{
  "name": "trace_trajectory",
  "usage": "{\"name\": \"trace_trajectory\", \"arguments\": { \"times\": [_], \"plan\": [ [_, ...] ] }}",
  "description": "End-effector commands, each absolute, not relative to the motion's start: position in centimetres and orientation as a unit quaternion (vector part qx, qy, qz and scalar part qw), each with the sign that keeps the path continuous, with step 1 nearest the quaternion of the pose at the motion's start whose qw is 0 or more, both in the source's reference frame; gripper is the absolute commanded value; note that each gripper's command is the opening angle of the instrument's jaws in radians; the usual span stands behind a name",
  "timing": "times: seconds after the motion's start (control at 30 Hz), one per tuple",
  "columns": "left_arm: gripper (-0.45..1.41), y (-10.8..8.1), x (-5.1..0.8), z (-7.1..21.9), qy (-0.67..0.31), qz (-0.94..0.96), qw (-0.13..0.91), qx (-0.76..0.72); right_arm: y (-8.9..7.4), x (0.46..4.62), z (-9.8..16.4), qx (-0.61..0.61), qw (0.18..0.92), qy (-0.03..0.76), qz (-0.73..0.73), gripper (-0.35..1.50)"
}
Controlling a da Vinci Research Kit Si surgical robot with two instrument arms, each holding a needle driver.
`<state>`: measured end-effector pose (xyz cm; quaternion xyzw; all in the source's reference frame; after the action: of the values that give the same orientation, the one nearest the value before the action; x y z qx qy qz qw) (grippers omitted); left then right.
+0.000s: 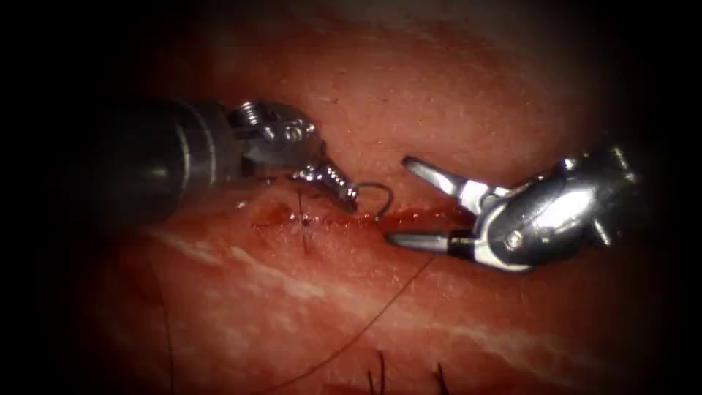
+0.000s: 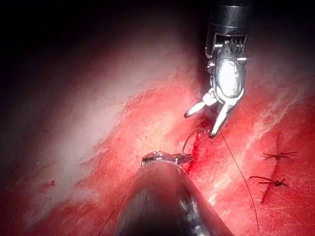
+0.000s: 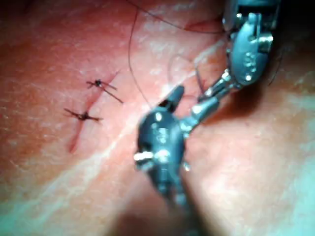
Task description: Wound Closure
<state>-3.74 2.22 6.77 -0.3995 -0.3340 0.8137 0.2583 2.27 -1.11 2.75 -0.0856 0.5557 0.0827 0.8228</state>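
Two steel claws meet over the cut in the endoscope view. The left claw (image 1: 344, 192), a short silver wristed tip on a dark shaft, is clamped on one end of the thin curved steel needle (image 1: 376, 196), just above the cut. The needle arcs up and over to the right, and its far end comes down at the wet red line of the cut (image 1: 409, 216); whether that end is in the tissue I cannot tell. The right claw (image 1: 398, 201), a shiny silver tool coming in from the right, stands wide and holds nothing, one jaw above the cut and one below it, just right of the needle. The pink, white-streaked pork tissue (image 1: 453, 102) has red fluid (image 1: 281, 214) along the cut, and a dark knotted stitch (image 1: 304, 219) crosses the cut left of the needle. A fine dark thread (image 1: 365, 328) runs down and leftward from near the right claw's lower jaw.

In the left wrist view, the left claw (image 2: 182, 158) sits at the edge of the red cut (image 2: 197, 145) with the needle (image 2: 189, 135) curving up from it. The right claw (image 2: 199, 123) is spread wide beyond it. The thread (image 2: 241, 174) trails across the tissue (image 2: 147, 113), and two dark stitches (image 2: 278, 156) lie well apart from the claws.

In the right wrist view, the right claw (image 3: 189, 98) is spread, the left claw (image 3: 211, 91) is close beside it, and the two stitches (image 3: 98, 84) sit on the tissue (image 3: 49, 49).
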Motion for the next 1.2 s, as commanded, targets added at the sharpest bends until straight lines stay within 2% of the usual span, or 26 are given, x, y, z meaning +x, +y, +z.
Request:
{"name": "trace_trajectory", "arguments": {
  "times": [0.03, 0.2, 0.4, 0.5, 0.77, 0.93, 0.97, 1.0, 1.07, 1.17, 1.2],
  "plan": [
    [-0.45, 2.16, -3.81, 6.85, -0.327, 0.811, 0.267, -0.406, -1.22, 2.25, 2.83, -0.094, 0.825, 0.549, 0.099, 1.04],
    [-0.45, 2.08, -3.86, 6.86, -0.299, 0.776, 0.321, -0.454, -1.25, 2.25, 2.80, -0.126, 0.813, 0.550, 0.145, 1.03],
    [-0.45, 2.00, -3.99, 6.88, -0.274, 0.718, 0.384, -0.512, -1.38, 2.32, 2.72, -0.178, 0.780, 0.564, 0.204, 0.86],
    [-0.45, 1.93, -4.04, 6.91, -0.267, 0.703, 0.399, -0.525, -1.43, 2.38, 2.70, -0.187, 0.781, 0.558, 0.209, 0.81],
    [-0.45, 1.82, -4.10, 6.88, -0.264, 0.694, 0.411, -0.529, -1.43, 2.45, 2.74, -0.231, 0.796, 0.538, 0.155, 0.83],
    [-0.45, 1.78, -4.13, 6.80, -0.276, 0.691, 0.406, -0.531, -1.42, 2.48, 2.75, -0.241, 0.795, 0.541, 0.127, 0.56],
    [-0.45, 1.78, -4.13, 6.79, -0.278, 0.691, 0.405, -0.531, -1.42, 2.48, 2.75, -0.242, 0.795, 0.543, 0.123, 0.44],
    [-0.45, 1.78, -4.13, 6.78, -0.280, 0.690, 0.404, -0.531, -1.43, 2.47, 2.74, -0.242, 0.794, 0.545, 0.119, 0.20],
    [-0.45, 1.79, -4.12, 6.78, -0.282, 0.689, 0.406, -0.531, -1.43, 2.46, 2.74, -0.241, 0.793, 0.547, 0.117, 0.00],
    [-0.45, 1.81, -4.11, 6.80, -0.287, 0.685, 0.411, -0.528, -1.45, 2.45, 2.71, -0.241, 0.788, 0.554, 0.115, -0.05],
    [-0.45, 1.82, -4.09, 6.81, -0.291, 0.682, 0.414, -0.528, -1.47, 2.45, 2.69, -0.242, 0.787, 0.556, 0.115, 0.04]
  ]
}}
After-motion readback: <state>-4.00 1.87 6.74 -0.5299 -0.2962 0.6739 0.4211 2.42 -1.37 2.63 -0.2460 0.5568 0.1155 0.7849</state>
